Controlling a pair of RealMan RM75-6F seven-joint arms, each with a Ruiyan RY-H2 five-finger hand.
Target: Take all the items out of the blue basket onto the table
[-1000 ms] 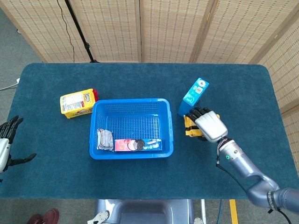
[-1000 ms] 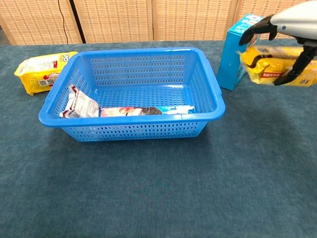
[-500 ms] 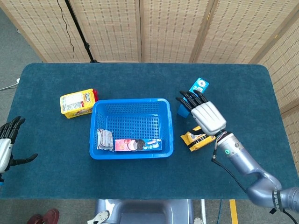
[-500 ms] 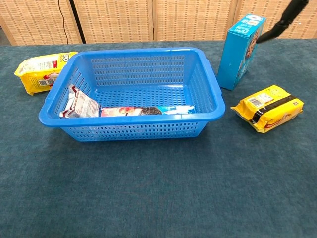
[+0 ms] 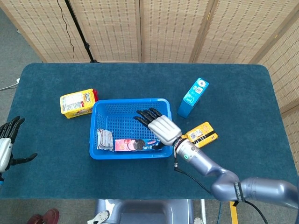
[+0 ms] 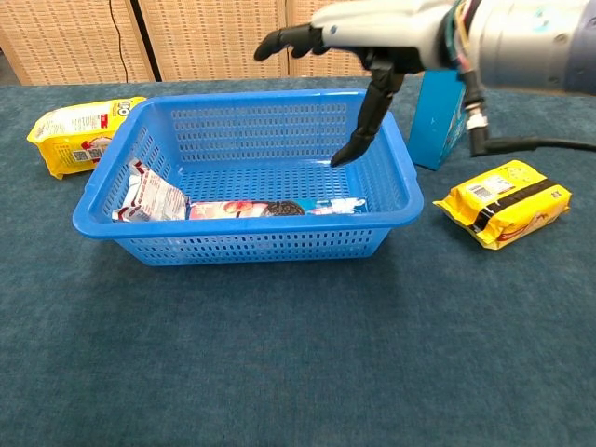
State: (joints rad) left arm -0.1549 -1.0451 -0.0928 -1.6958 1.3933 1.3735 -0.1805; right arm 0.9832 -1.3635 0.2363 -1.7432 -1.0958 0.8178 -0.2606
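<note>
Right hand (image 5: pixel 158 125) over the blue perforated plastic basket (image 5: pixel 164 108), fingers spread wide, holding nothing. Below it, long pink-and-blue cookie packet (image 5: pixel 138 144) along the near wall, long axis left to right. Small crumpled white snack pack (image 5: pixel 104 138) in the left corner. Open basket floor behind both. Left hand (image 5: pixel 6 140) at the table's left edge, fingers apart, holding nothing.

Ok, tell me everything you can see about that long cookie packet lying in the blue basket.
The cookie packet is a long, slim glossy wrapper, pink at one end and blue at the other, with dark round cookies pictured in the middle. It lies flat on the floor of the blue basket, along the near wall. Its pink end is close to a small white packet; whether they touch is unclear. The right hand hovers open above, not touching it.
</note>
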